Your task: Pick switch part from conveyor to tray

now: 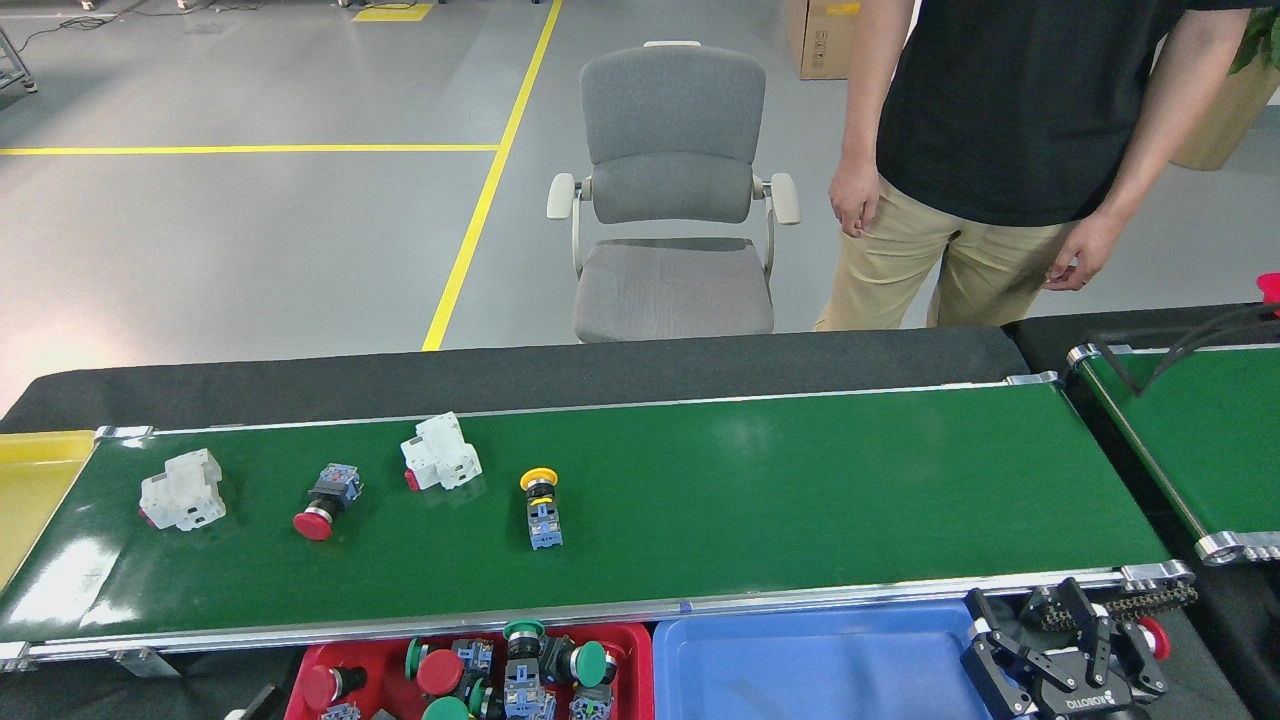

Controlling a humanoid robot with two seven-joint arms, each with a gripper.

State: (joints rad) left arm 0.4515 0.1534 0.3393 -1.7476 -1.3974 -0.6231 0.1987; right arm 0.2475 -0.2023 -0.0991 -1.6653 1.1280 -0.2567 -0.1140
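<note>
Tray [640,655] already loaded with several switch parts. On conveyor [800,500], two left: red-capped switch [325,503], cap toward near-left, and yellow-capped switch [542,508], long axis across belt, cap at far side. Right gripper [1065,672] empty, fingers spread. Left gripper barely in view, finger state unclear.

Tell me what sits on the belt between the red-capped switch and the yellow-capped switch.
In the head view, one white block-shaped part lies on the conveyor between the red-capped switch and the yellow-capped switch, slightly toward the far rail. Nothing else lies there.
</note>
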